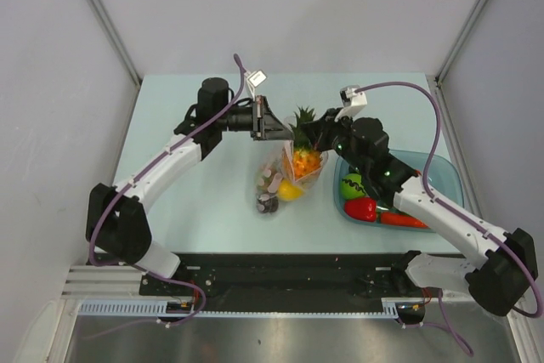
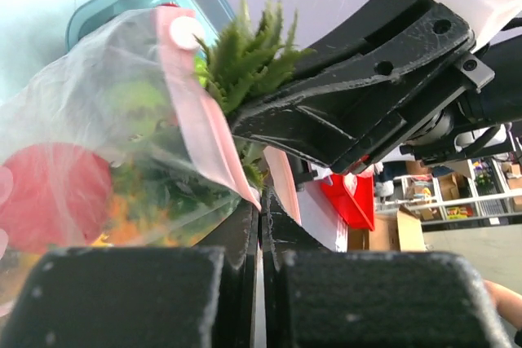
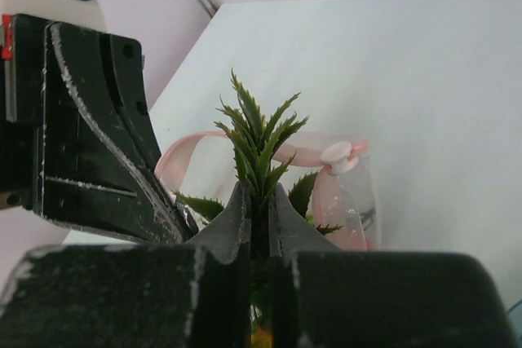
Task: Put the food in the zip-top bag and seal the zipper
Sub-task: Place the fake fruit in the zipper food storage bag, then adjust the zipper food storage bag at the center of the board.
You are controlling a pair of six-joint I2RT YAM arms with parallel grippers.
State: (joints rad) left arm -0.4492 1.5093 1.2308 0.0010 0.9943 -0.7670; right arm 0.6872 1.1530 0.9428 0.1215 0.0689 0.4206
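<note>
Pincer left clenched on zip-top bag mouth | pincer right grasping pineapple crown

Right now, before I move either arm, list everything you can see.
zip-top bag: one, clear with a pink-red zipper strip, table centre
pineapple: one, orange with green crown, in the bag mouth
lemon: one, yellow, apparently inside the bag
grape cluster: one, brown, bag's near end
tray: one, light blue, right
green fruit, red pepper, carrot: one each, in the tray
table: one, pale blue
left gripper: shut on the bag's mouth edge
right gripper: shut on the pineapple crown
</note>
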